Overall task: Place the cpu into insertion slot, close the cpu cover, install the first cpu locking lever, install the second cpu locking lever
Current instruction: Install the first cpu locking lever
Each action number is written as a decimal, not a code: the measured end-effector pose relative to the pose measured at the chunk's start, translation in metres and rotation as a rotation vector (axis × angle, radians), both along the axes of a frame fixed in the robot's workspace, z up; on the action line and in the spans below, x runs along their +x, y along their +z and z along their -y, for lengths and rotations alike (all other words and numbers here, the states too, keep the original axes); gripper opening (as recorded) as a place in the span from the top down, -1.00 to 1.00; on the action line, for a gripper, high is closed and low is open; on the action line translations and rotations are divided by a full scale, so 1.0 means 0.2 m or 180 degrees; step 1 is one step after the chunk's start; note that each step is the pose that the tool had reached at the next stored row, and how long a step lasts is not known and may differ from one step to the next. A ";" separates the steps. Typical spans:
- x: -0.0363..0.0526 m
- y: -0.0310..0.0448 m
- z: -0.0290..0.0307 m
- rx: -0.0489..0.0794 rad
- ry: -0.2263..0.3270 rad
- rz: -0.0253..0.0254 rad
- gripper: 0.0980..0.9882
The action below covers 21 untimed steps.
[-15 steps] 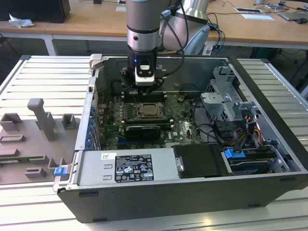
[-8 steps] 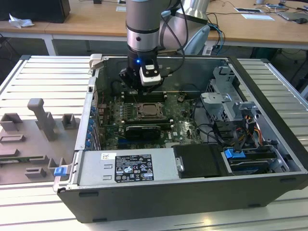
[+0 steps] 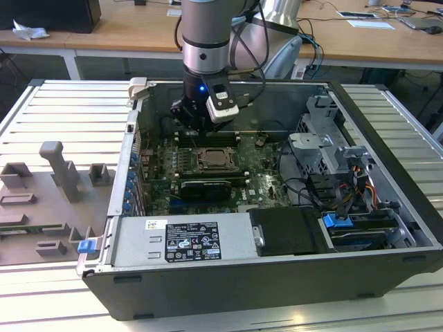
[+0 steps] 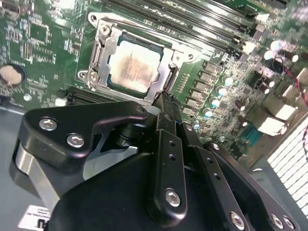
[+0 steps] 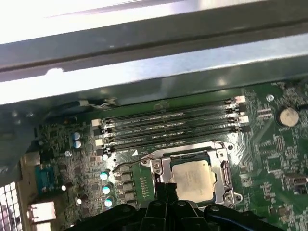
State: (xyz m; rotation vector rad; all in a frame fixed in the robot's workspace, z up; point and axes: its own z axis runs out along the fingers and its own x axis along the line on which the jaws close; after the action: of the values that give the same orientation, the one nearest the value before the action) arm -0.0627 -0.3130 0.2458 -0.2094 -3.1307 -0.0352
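Tool point(image 4: 166, 105): fingers drawn together into one narrow black tip, with nothing between them that I can see. It hangs low inside the case, just beside the insertion slot point(image 3: 203, 160). I'd guess the pinched tip suits pressing or nudging small metal parts rather than carrying.
Cpu point(image 4: 132, 67): seated flat in the insertion slot, pale metal top facing up.
Cpu cover point(image 4: 139, 37): looks folded down, its silver frame lying around the chip's edges.
Locking lever point(image 5: 129, 164): thin wire arm running off the slot's corner, near the tool tip. Latched or not, I can't tell.
Memory slots point(image 5: 168, 127): long black rows just beyond the insertion slot, apart from the tool.
Computer case point(image 3: 208, 294): lying on its side on the slatted worktop point(image 3: 62, 117) with its panel off, so the motherboard point(image 4: 43, 43) faces up and the arm point(image 3: 208, 34) can reach in from above.
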 end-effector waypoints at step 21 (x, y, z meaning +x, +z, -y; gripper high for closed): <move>-0.057 0.070 0.000 0.0022 0.0749 0.0009 0.98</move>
State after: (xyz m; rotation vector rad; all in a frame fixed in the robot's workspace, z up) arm -0.0742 -0.3130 0.2597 0.1597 -3.1334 -0.0454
